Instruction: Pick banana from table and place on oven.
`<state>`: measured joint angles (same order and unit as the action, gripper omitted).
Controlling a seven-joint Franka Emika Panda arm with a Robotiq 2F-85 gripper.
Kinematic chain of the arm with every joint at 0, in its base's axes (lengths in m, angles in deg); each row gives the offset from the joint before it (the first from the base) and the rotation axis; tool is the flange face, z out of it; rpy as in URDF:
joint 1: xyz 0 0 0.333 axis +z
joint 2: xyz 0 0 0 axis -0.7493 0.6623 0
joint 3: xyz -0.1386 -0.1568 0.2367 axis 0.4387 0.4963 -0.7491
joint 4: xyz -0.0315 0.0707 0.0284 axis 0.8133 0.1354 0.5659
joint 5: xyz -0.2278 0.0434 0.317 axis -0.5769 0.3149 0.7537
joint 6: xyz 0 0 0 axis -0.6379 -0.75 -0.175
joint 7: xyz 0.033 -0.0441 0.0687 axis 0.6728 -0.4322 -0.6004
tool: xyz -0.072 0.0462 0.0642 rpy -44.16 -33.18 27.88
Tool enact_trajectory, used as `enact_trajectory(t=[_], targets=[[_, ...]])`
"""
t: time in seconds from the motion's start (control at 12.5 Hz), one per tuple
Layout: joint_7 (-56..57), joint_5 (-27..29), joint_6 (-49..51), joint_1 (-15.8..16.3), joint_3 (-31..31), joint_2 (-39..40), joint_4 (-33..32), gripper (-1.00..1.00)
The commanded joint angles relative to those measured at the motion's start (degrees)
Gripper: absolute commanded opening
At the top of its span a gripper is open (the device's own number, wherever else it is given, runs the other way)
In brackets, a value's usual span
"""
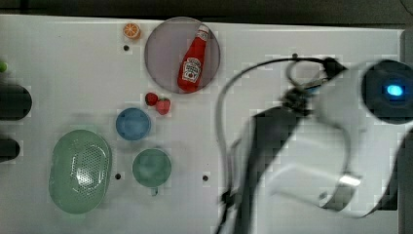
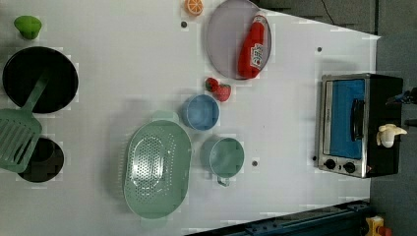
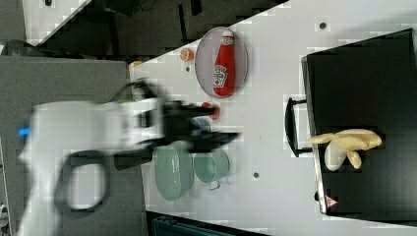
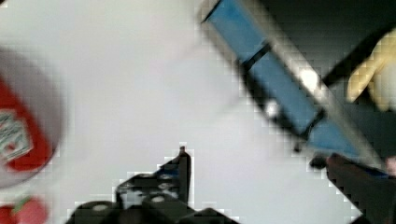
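Observation:
The pale cream-yellow banana lies on the oven's matte black top, near the front edge above the handle, peel flaps spread; the left view has the banana on the oven too. In the wrist view the banana rests beyond the blue glass door. My gripper is blurred with motion and hangs over the white table, near the oven, well away from the cups. Seen from the wrist, the gripper is open, its fingers far apart and holding nothing.
A ketchup bottle lies on a grey plate. An orange slice, two strawberries, a blue bowl, a green cup and a green colander stand nearby. A black pan and green spatula sit apart.

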<state>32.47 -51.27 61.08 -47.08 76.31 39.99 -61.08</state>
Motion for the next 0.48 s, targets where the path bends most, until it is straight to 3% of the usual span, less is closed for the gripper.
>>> enact_trajectory(t=[0.08, 0.24, 0.48], targets=[[-27.46, 1.31, 4.77, 1.75, -6.6, -7.66, 1.12, 1.0], [-36.18, 1.42, 4.9, 1.8, -10.08, -10.9, 0.01, 1.0], [-37.09, 1.83, 5.44, 1.81, -12.73, -15.21, -3.32, 1.0]])
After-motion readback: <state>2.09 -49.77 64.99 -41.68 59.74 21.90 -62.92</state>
